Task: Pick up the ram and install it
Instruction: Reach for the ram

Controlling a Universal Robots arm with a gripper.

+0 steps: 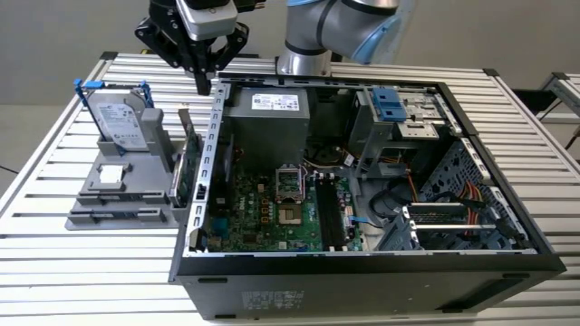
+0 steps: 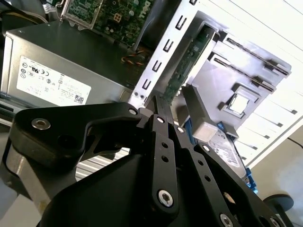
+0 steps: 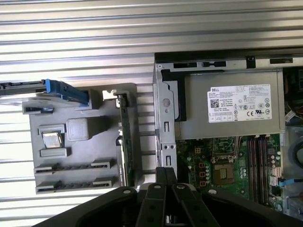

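My gripper (image 1: 205, 87) hangs high over the left wall of the open computer case (image 1: 363, 261), between the case and the grey parts holder (image 1: 127, 204). Its black fingertips meet with nothing visible between them in the exterior view and in both wrist views (image 2: 160, 106) (image 3: 165, 172). I cannot pick out the ram. Two narrow slots (image 3: 71, 167) at the holder's front show as dark lines, and I cannot tell whether a stick sits in them. The long memory slots (image 3: 258, 165) on the motherboard (image 1: 272, 210) look bare.
On the holder stand a silver hard drive (image 1: 122, 119) with a blue bracket and a green expansion card (image 1: 186, 163) on edge, close to the case wall. A grey power supply (image 1: 267, 115) fills the case's rear corner. The table top is slatted metal (image 1: 54, 258).
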